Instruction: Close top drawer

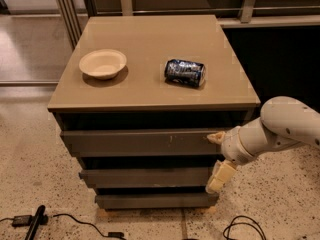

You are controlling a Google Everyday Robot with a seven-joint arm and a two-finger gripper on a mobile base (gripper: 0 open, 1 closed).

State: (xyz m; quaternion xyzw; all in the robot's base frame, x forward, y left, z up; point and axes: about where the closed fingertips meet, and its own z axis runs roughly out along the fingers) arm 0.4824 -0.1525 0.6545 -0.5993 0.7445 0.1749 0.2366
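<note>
The gripper point(218, 156) sits at the right end of the cabinet's front, its two fingers spread wide apart and grasping nothing. The upper finger point(216, 136) touches the right edge of the top drawer point(142, 143), while the lower one hangs down beside the middle drawer front point(145, 177). The white arm point(280, 126) reaches in from the right.

The top drawer lies just under the cabinet top point(150, 96), with none of its inside showing and only a dark strip above its panel. As a judgement, the closing is almost done. The panel looks pushed in or very nearly so, and at most a last short press and a withdrawal are left.

On the cabinet top, well apart from the gripper, a pale bowl point(102, 64) stands left of a dark drinks can point(185, 73) lying on its side.
</note>
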